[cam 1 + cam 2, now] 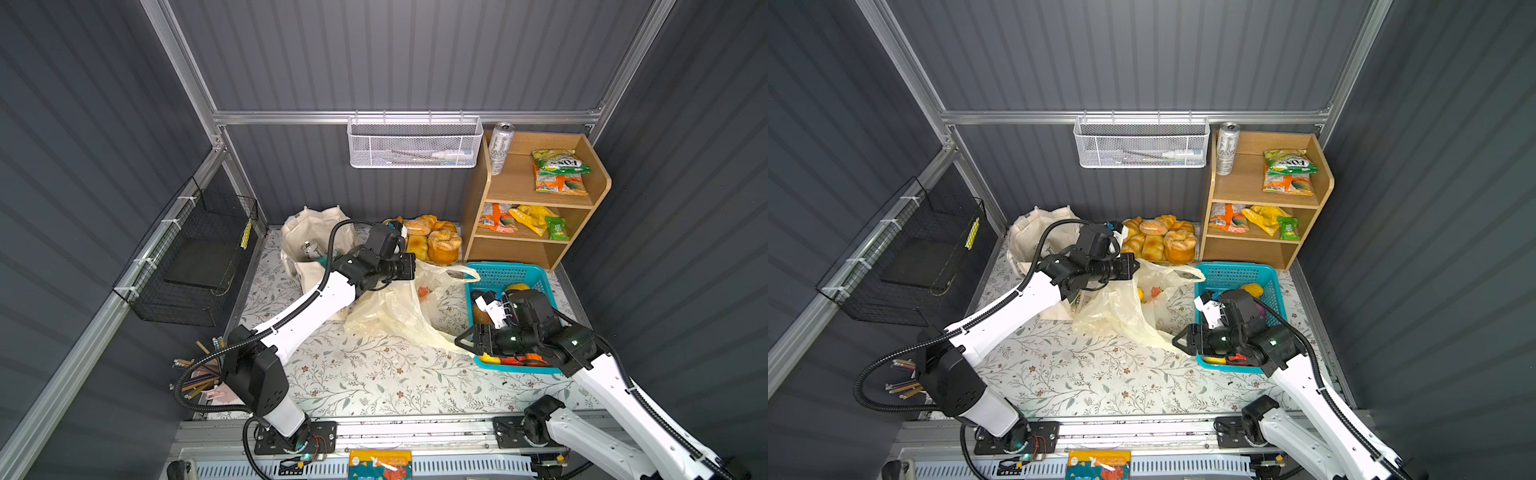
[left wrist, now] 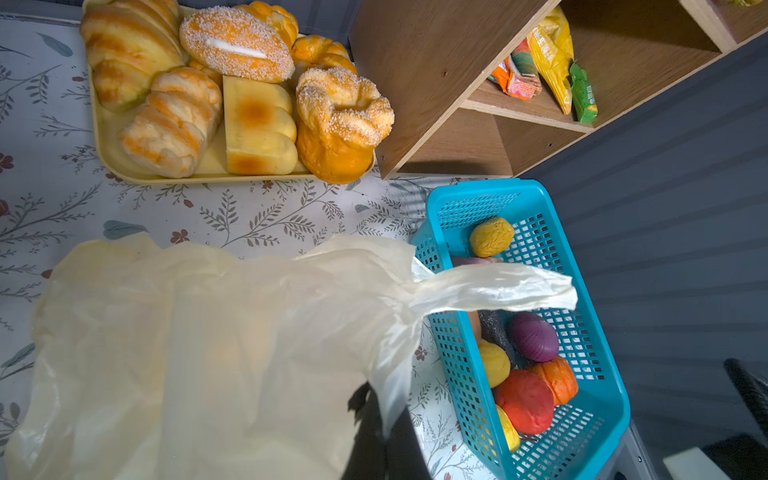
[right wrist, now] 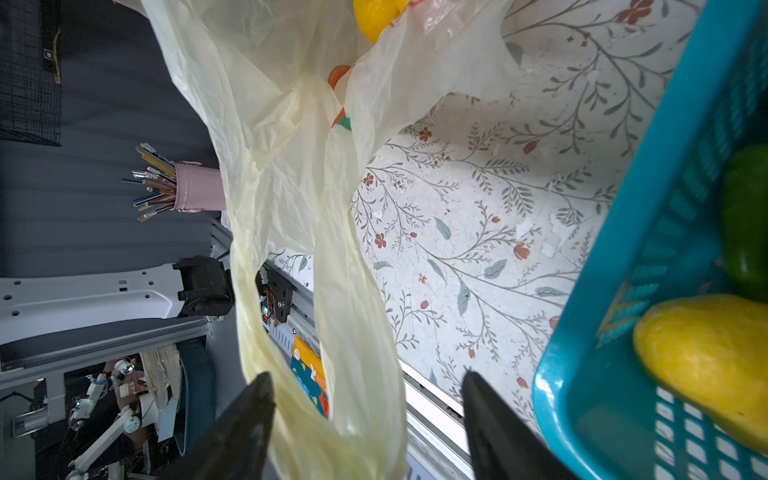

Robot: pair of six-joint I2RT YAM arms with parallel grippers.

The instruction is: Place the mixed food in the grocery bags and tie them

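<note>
**Right jaws straddling the bag's handle loop**

The right gripper (image 3: 365, 374) is standing released, its two black fingers (image 3: 249, 415) apart. The stretched handle loop (image 3: 357, 316) of the thin translucent pale-yellow plastic bag (image 1: 386, 316) is hanging between them, not pinched. The loop's long axis is running straight away from the jaws toward the bag's body, so the fingers are lying one on each side of it. Closing should, I judge, catch the strip without any turning of the wrist.

Just beside one finger the turquoise mesh plastic basket (image 3: 623, 291) is crowding in, with toy produce (image 2: 523, 399) inside it. Farther out, a yellow lemon (image 3: 374, 16) is lying inside the bag, which is sprawling on the floral tablecloth (image 1: 374, 374) between the arms.

At the bag's far rim the left gripper (image 1: 409, 268) is clenched. Its fingertips are hidden, but the film is rising to it in a top view, so it appears to be gripping that edge. The right arm is plainly the nearer to this loop. The cream canvas tote (image 1: 307, 232) is standing behind the left arm, by the back wall.
</note>
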